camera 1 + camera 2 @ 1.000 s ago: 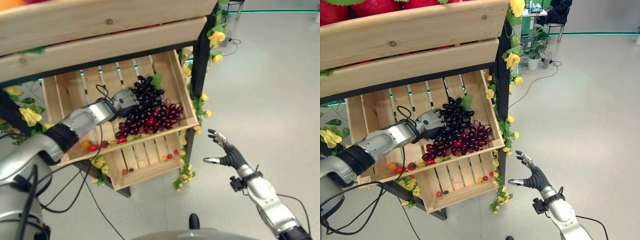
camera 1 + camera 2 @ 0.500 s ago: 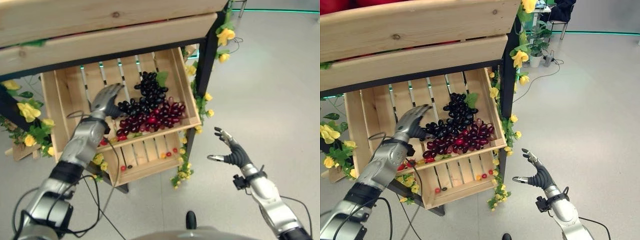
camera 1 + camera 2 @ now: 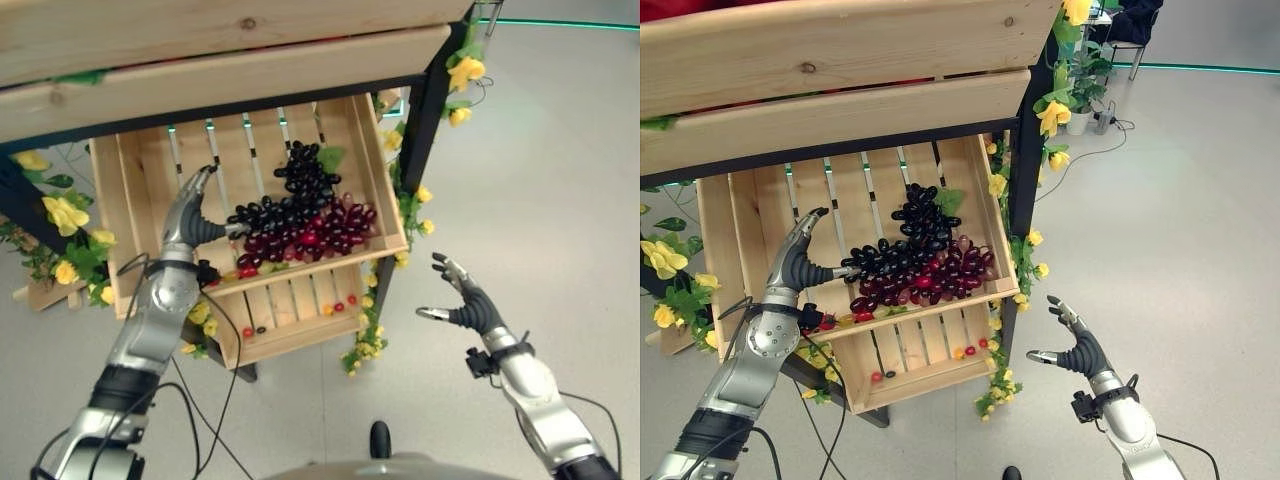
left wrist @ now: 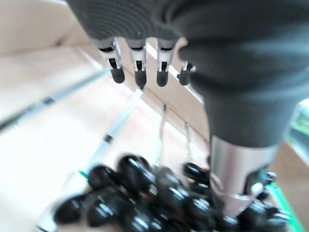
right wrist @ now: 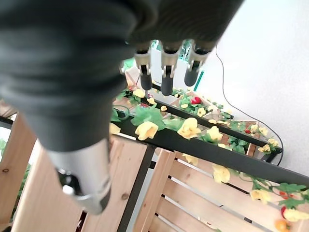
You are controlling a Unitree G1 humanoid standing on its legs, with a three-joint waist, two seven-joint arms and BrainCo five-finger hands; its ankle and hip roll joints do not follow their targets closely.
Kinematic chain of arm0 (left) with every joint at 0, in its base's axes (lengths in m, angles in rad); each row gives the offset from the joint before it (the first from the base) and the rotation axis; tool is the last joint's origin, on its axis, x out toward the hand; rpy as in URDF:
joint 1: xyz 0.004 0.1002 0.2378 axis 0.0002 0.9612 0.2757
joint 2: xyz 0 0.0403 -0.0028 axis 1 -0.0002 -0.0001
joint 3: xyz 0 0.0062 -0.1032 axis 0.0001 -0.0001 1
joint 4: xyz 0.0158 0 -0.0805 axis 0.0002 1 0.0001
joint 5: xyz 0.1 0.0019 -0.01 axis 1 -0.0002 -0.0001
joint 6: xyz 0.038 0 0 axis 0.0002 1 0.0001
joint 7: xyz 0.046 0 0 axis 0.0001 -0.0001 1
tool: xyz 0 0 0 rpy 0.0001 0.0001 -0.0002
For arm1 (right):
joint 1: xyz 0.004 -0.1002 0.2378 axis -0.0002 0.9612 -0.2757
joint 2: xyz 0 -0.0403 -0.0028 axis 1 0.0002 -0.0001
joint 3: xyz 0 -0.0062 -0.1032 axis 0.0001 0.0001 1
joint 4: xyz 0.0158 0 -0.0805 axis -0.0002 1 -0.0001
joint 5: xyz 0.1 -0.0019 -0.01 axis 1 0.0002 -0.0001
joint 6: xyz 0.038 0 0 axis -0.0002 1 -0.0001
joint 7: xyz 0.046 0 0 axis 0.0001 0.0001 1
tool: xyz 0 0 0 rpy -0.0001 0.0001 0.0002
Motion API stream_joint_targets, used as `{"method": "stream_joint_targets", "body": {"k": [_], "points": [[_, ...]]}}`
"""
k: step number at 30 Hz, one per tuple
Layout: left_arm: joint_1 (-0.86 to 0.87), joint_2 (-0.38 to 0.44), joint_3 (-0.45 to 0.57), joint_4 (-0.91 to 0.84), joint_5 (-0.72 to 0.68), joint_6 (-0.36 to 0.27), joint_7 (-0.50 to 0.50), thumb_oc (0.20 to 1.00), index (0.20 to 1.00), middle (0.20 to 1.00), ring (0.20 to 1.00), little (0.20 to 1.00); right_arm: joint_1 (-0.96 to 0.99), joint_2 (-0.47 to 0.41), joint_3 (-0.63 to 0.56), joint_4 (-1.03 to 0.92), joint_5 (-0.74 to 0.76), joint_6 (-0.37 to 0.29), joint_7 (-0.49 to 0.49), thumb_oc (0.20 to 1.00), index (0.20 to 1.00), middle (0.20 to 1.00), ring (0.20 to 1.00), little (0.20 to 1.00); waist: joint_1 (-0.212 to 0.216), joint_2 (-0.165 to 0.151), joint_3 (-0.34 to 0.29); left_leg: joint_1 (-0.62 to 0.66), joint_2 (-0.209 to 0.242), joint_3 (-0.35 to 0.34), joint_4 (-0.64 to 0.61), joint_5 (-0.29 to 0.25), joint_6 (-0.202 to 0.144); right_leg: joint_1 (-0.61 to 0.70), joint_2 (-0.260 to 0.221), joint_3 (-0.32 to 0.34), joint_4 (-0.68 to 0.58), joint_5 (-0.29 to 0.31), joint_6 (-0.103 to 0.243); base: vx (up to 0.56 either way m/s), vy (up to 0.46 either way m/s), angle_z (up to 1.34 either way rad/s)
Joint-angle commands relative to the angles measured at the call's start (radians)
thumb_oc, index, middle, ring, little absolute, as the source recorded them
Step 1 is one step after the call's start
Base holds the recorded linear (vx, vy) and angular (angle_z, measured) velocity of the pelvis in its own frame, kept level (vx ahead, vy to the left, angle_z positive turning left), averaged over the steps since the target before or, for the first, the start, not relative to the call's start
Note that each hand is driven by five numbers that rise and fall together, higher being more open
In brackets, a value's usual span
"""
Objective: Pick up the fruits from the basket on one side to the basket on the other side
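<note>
A sloping wooden crate [image 3: 130, 190] under the stand's top shelf holds a dark grape bunch [image 3: 300, 178] and a red grape bunch [image 3: 325, 232]. My left hand [image 3: 190, 222] stands open inside the crate just left of the grapes, fingers straight and raised. Its thumb reaches towards the nearest dark grapes [image 4: 140, 193], and the straight fingers [image 4: 137, 67] hold nothing. My right hand [image 3: 468, 308] hangs open over the floor, right of the stand and well apart from the crates.
A smaller lower crate [image 3: 290, 322] holds a few small tomatoes. More tomatoes lie at the upper crate's front left corner [image 3: 825, 322]. Yellow flower garlands [image 3: 410, 205] run down the black post. Grey floor [image 3: 540, 180] spreads to the right.
My left hand has come off the dark grapes and drawn back to the left, opening with fingers raised. The grapes stay in the crate. The right hand has barely moved.
</note>
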Motion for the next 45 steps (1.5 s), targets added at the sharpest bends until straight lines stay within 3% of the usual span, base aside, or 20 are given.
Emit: {"method": "stream_joint_targets", "body": {"k": [1, 3, 6, 10, 13, 14, 15, 17, 20, 21, 24, 26, 27, 32, 34, 35, 36, 40, 43, 45], "points": [[0.004, 0.029, -0.010, -0.084, -0.191, -0.128, -0.078, 1.000, 1.000, 1.000, 1.000, 1.000, -0.032, 0.023, -0.076, -0.046, 0.007, -0.030, -0.041, 1.000, 1.000, 1.000, 1.000, 1.000, 0.006, -0.028, -0.031, -0.029, 0.005, -0.028, 0.011, -0.019, -0.035, 0.117, -0.072, -0.032, 0.040, -0.149, 0.119, 0.00, -0.036, 0.00], [0.011, 0.025, -0.020, -0.092, -0.207, -0.134, -0.087, 1.000, 1.000, 1.000, 1.000, 1.000, -0.031, 0.026, -0.082, -0.038, 0.014, -0.032, -0.047, 1.000, 1.000, 1.000, 1.000, 1.000, 0.005, -0.028, -0.030, -0.029, 0.007, -0.030, 0.011, -0.019, -0.036, 0.116, -0.071, -0.032, 0.041, -0.151, 0.118, 0.00, -0.021, 0.00], [0.042, 0.006, -0.067, -0.174, -0.389, -0.203, -0.164, 1.000, 1.000, 1.000, 1.000, 1.000, -0.026, 0.054, -0.129, 0.011, 0.073, -0.044, -0.086, 1.000, 1.000, 1.000, 1.000, 1.000, -0.001, -0.031, -0.025, -0.036, 0.018, -0.042, 0.018, -0.016, -0.045, 0.106, -0.060, -0.027, 0.057, -0.164, 0.106, -0.02, -0.069, 0.01], [0.066, -0.017, -0.119, -0.199, -0.525, -0.211, -0.245, 1.000, 1.000, 1.000, 1.000, 1.000, -0.016, 0.064, -0.173, 0.048, 0.138, -0.061, -0.100, 1.000, 1.000, 1.000, 1.000, 1.000, -0.014, -0.041, -0.016, -0.076, 0.020, -0.052, 0.105, -0.037, -0.059, 0.094, -0.048, -0.007, 0.072, -0.176, 0.091, -0.06, -0.077, 0.05], [0.031, -0.018, -0.145, -0.198, -0.542, -0.224, -0.248, 1.000, 1.000, 1.000, 1.000, 1.000, -0.042, 0.064, -0.180, 0.082, 0.196, -0.079, -0.108, 1.000, 1.000, 1.000, 1.000, 1.000, -0.016, -0.059, 0.019, -0.139, -0.025, -0.097, 0.256, -0.076, -0.073, 0.067, -0.053, 0.020, 0.093, -0.168, 0.083, -0.18, -0.025, -0.01], [0.026, -0.031, -0.146, -0.205, -0.561, -0.232, -0.260, 1.000, 1.000, 1.000, 1.000, 1.000, -0.090, 0.047, -0.158, 0.090, 0.188, -0.080, -0.111, 1.000, 1.000, 1.000, 1.000, 1.000, 0.004, -0.062, 0.039, -0.144, -0.104, -0.219, 0.336, -0.101, -0.060, 0.017, -0.037, 0.092, 0.125, -0.153, 0.080, -0.13, 0.019, -0.10], [0.026, -0.031, -0.146, -0.205, -0.561, -0.232, -0.260, 1.000, 1.000, 1.000, 1.000, 1.000, -0.091, 0.047, -0.158, 0.090, 0.188, -0.080, -0.111, 1.000, 1.000, 1.000, 1.000, 1.000, 0.005, -0.062, 0.038, -0.146, -0.105, -0.218, 0.335, -0.100, -0.060, 0.015, -0.038, 0.093, 0.125, -0.153, 0.080, -0.14, 0.040, -0.30], [0.048, -0.057, -0.143, -0.225, -0.628, -0.248, -0.294, 1.000, 1.000, 1.000, 1.000, 1.000, -0.119, 0.059, -0.163, 0.106, 0.215, -0.077, -0.108, 1.000, 1.000, 1.000, 1.000, 1.000, -0.014, -0.064, 0.027, -0.110, -0.105, -0.260, 0.326, -0.127, -0.037, -0.047, -0.024, 0.185, 0.141, -0.108, 0.104, -0.12, 0.132, -1.35], [0.053, -0.060, -0.153, -0.247, -0.667, -0.250, -0.328, 1.000, 1.000, 1.000, 1.000, 1.000, -0.113, 0.062, -0.171, 0.095, 0.209, -0.074, -0.099, 1.000, 1.000, 1.000, 1.000, 1.000, -0.041, -0.064, 0.014, -0.084, -0.089, -0.205, 0.257, -0.157, -0.016, -0.083, -0.029, 0.215, 0.140, -0.082, 0.131, -0.14, 0.191, -1.25], [0.027, -0.060, -0.174, -0.256, -0.683, -0.257, -0.341, 1.000, 1.000, 1.000, 1.000, 1.000, -0.112, 0.069, -0.183, 0.098, 0.209, -0.075, -0.098, 1.000, 1.000, 1.000, 1.000, 1.000, -0.075, -0.068, 0.020, -0.071, -0.078, -0.153, 0.217, -0.165, 0.000, -0.134, -0.029, 0.230, 0.145, -0.047, 0.171, -0.27, 0.204, -0.76], [0.017, -0.044, -0.189, -0.265, -0.697, -0.257, -0.351, 1.000, 1.000, 1.000, 1.000, 1.000, -0.149, 0.080, -0.186, 0.108, 0.211, -0.073, -0.103, 1.000, 1.000, 1.000, 1.000, 1.000, -0.080, -0.100, 0.043, -0.108, -0.079, -0.053, 0.195, -0.155, 0.013, -0.218, -0.029, 0.255, 0.143, 0.035, 0.223, -0.34, 0.132, -1.32], [0.020, -0.034, -0.191, -0.257, -0.701, -0.256, -0.355, 1.000, 1.000, 1.000, 1.000, 1.000, -0.158, 0.091, -0.183, 0.103, 0.214, -0.071, -0.103, 1.000, 1.000, 1.000, 1.000, 1.000, -0.068, -0.110, 0.045, -0.132, -0.071, -0.020, 0.210, -0.152, 0.015, -0.237, -0.029, 0.236, 0.144, 0.024, 0.224, -0.25, 0.028, -1.55], [0.042, -0.021, -0.171, -0.245, -0.679, -0.253, -0.337, 1.000, 1.000, 1.000, 1.000, 1.000, -0.179, 0.100, -0.174, 0.108, 0.211, -0.075, -0.114, 1.000, 1.000, 1.000, 1.000, 1.000, -0.022, -0.095, 0.063, -0.150, -0.033, 0.033, 0.210, -0.137, 0.019, -0.230, -0.060, 0.067, 0.200, -0.062, 0.188, -0.23, 0.042, -1.28], [0.084, -0.016, -0.145, -0.187, -0.617, -0.245, -0.305, 1.000, 1.000, 1.000, 1.000, 1.000, -0.168, 0.122, -0.201, 0.101, 0.234, -0.092, -0.116, 1.000, 1.000, 1.000, 1.000, 1.000, -0.015, -0.089, 0.041, -0.149, -0.003, 0.092, 0.138, -0.068, 0.028, -0.156, -0.063, 0.092, 0.304, -0.141, 0.161, -0.24, 0.011, -1.22], [0.120, -0.023, -0.132, -0.140, -0.561, -0.238, -0.271, 1.000, 1.000, 1.000, 1.000, 1.000, -0.173, 0.129, -0.196, 0.120, 0.233, -0.094, -0.123, 1.000, 1.000, 1.000, 1.000, 1.000, 0.007, -0.091, 0.015, -0.157, 0.036, 0.149, 0.150, -0.067, 0.018, -0.072, -0.153, 0.013, 0.299, -0.156, 0.156, -0.16, -0.140, -0.62], [0.119, -0.023, -0.132, -0.138, -0.560, -0.239, -0.270, 1.000, 1.000, 1.000, 1.000, 1.000, -0.173, 0.129, -0.196, 0.120, 0.233, -0.095, -0.123, 1.000, 1.000, 1.000, 1.000, 1.000, 0.008, -0.091, 0.015, -0.159, 0.036, 0.150, 0.150, -0.064, 0.018, -0.073, -0.153, 0.014, 0.294, -0.150, 0.156, -0.11, -0.173, -1.00], [0.139, -0.029, -0.120, -0.099, -0.531, -0.233, -0.256, 1.000, 1.000, 1.000, 1.000, 1.000, -0.180, 0.134, -0.192, 0.141, 0.241, -0.088, -0.122, 1.000, 1.000, 1.000, 1.000, 1.000, 0.018, -0.099, -0.003, -0.166, 0.058, 0.183, 0.168, -0.065, 0.009, -0.034, -0.203, -0.007, 0.279, -0.121, 0.165, -0.08, -0.111, -1.16], [0.173, -0.042, -0.084, 0.005, -0.466, -0.236, -0.185, 1.000, 1.000, 1.000, 1.000, 1.000, -0.192, 0.146, -0.165, 0.194, 0.248, -0.072, -0.130, 1.000, 1.000, 1.000, 1.000, 1.000, 0.032, -0.121, -0.026, -0.165, 0.104, 0.253, 0.194, -0.063, -0.011, 0.011, -0.282, -0.040, 0.246, -0.035, 0.199, -0.09, -0.256, -0.70], [0.204, -0.048, -0.050, 0.052, -0.440, -0.238, -0.148, 1.000, 1.000, 1.000, 1.000, 1.000, -0.192, 0.154, -0.151, 0.206, 0.250, -0.067, -0.133, 1.000, 1.000, 1.000, 1.000, 1.000, 0.045, -0.131, -0.033, -0.161, 0.136, 0.282, 0.206, -0.060, -0.032, 0.025, -0.302, -0.065, 0.213, -0.021, 0.215, -0.06, -0.358, -0.84], [0.228, -0.066, -0.022, 0.120, -0.461, -0.240, -0.118, 1.000, 1.000, 1.000, 1.000, 1.000, -0.180, 0.156, -0.134, 0.211, 0.263, -0.064, -0.123, 1.000, 1.000, 1.000, 1.000, 1.000, 0.045, -0.140, -0.036, -0.158, 0.201, 0.288, 0.209, -0.033, -0.067, 0.022, -0.250, -0.028, 0.196, -0.117, 0.209, -0.04, -0.483, -1.18]]}}
